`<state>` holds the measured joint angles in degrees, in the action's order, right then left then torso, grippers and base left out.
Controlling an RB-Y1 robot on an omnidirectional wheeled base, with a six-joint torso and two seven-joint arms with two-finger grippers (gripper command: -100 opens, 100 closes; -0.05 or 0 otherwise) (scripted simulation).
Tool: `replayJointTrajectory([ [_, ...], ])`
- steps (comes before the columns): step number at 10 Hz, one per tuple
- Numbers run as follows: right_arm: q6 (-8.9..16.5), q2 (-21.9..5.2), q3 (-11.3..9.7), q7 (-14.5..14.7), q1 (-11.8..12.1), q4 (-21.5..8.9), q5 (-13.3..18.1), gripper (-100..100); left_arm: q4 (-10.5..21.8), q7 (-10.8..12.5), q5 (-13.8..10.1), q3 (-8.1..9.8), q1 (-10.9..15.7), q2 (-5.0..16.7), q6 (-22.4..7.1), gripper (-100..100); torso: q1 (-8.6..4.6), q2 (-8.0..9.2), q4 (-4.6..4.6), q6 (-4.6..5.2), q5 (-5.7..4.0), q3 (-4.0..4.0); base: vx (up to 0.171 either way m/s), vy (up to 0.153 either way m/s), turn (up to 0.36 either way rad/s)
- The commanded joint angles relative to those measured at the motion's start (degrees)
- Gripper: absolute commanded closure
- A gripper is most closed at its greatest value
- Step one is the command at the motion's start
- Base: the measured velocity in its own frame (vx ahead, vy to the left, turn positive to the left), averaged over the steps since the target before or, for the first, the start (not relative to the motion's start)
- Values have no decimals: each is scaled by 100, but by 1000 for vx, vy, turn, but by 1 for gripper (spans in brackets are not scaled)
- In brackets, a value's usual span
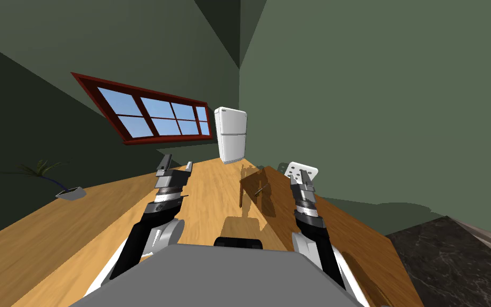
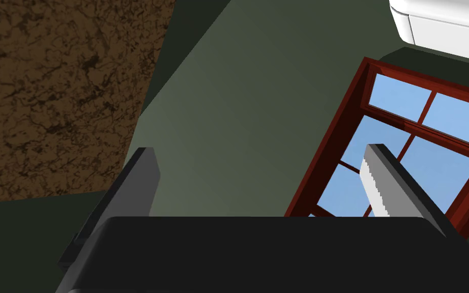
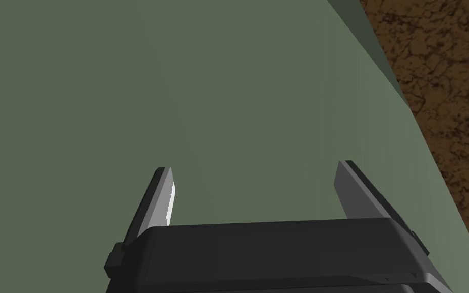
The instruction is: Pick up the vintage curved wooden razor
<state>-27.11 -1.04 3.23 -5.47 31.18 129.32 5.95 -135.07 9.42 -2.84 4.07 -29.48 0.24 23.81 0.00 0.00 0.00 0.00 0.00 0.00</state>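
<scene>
A large brown desk (image 1: 269, 201) stands on the wood floor (image 1: 52, 234), ahead of me and to the right, reaching under my right arm. On its top lies a thin dark thing, the razor (image 1: 261, 190), too small to make out its shape. It is nearer the right claw (image 1: 301, 179) than the left claw (image 1: 176, 165). Both claws hang raised in the air, well apart from the razor, fingers spread and holding nothing. A white fridge (image 1: 231, 133) stands by the far wall beside a red-framed window (image 1: 151, 114), and a potted plant (image 1: 70, 193) sits far to my left
</scene>
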Motion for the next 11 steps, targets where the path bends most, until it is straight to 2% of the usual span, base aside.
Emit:
replayJointTrajectory([
  [1, 44, -183, 61, -29, 49, -20, -45, -100, 0, 0, 0, 0, 0, 0, 0, 0, 0, 0, 0, 0, 0, 0, -9, 10, -5],
  [5, 300, -721, 381, -162, 289, -195, -296, -100, 0, 0, 0, 0, 0, 0, 0, 0, 12, 14, 3, 1, 3, 8, -32, 34, -9],
  [8, 603, -1085, 681, -258, 550, -482, -572, -100, 0, 0, 0, 0, 0, 0, 0, 0, 15, 11, 3, 0, 3, 7, -23, 50, -1],
  [9, 603, -1085, 681, -258, 550, -482, -572, -100, 0, 0, 0, 0, 0, 0, 0, 0, 16, 7, 2, 0, 3, 4, -7, 38, 2],
  [11, 839, -1273, 868, -287, 774, -769, -773, -100, 0, 0, 0, 0, 0, 0, 0, 0, 17, 0, 0, 0, 4, 0, 16, 55, 18],
])
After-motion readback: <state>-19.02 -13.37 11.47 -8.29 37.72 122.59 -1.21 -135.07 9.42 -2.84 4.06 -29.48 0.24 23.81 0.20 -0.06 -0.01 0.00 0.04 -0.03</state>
